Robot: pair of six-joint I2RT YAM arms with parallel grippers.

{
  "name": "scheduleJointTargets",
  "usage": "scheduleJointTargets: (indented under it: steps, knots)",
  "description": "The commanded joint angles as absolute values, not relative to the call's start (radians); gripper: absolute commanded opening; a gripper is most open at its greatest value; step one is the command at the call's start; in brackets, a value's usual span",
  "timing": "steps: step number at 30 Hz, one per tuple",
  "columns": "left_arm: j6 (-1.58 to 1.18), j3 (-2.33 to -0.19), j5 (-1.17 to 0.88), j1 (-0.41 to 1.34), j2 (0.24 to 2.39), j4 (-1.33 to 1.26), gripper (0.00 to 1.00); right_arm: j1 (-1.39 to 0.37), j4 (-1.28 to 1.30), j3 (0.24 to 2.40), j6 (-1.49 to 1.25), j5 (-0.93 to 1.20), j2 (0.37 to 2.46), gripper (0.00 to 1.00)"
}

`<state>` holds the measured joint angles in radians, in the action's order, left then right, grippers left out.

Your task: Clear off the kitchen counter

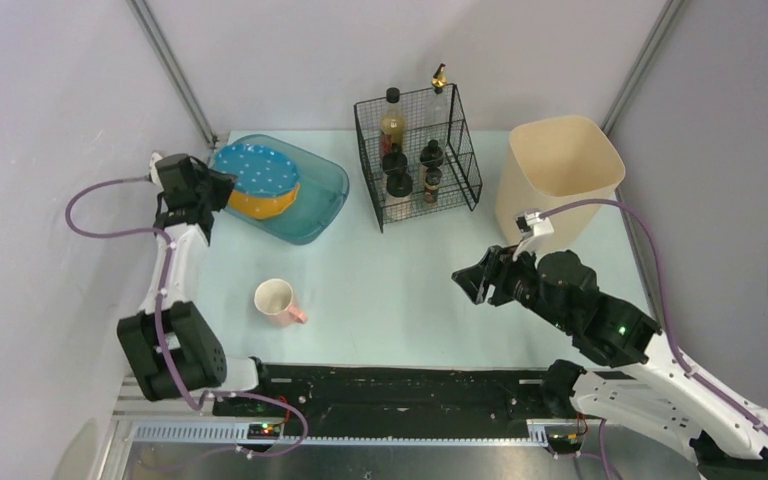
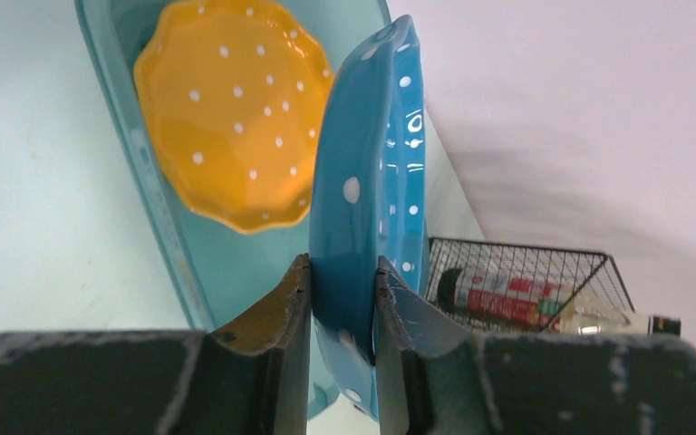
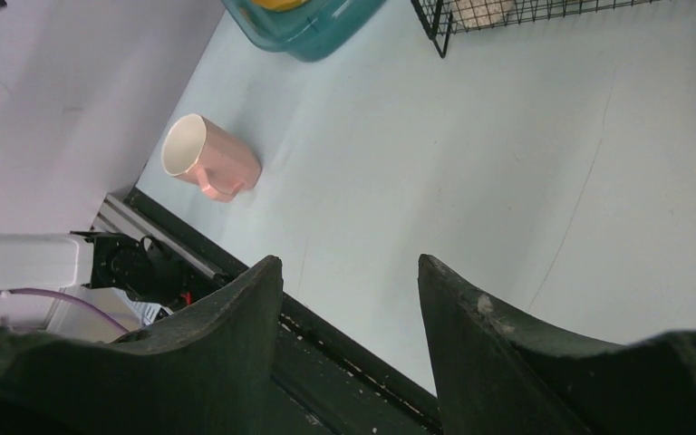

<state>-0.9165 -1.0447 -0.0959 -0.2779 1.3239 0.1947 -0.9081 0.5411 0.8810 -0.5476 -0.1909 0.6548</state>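
My left gripper [image 1: 222,186] is shut on the rim of a blue dotted plate [image 1: 256,166] and holds it over a teal tub [image 1: 322,205] at the back left of the pale mint kitchen counter [image 1: 410,290]. In the left wrist view the blue plate [image 2: 372,181] stands on edge between my fingers, beside an orange dotted plate [image 2: 231,109] lying in the tub [image 2: 159,217]. A pink mug [image 1: 278,300] stands upright on the counter, also in the right wrist view [image 3: 208,159]. My right gripper [image 1: 472,280] is open and empty above the counter's front right.
A black wire basket [image 1: 420,160] with bottles stands at the back middle. A tall cream bin [image 1: 558,175] stands at the back right. The black front rail [image 1: 410,385] runs along the near edge. Metal frame posts [image 1: 175,70] rise at the back corners.
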Motion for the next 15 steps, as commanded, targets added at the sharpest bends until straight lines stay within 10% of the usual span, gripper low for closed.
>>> scheduleJointTargets:
  steps: [1, 15]
  knots:
    - [-0.95, -1.204, -0.078, -0.285, 1.393, 0.006, 0.0, -0.914, 0.506, 0.868, -0.524, -0.173, 0.664, 0.61]
    - [-0.95, -1.335, -0.049, -0.299, 1.666, -0.034, 0.0, -0.914, 0.478, 0.845, -0.505, -0.187, 0.695, 0.62]
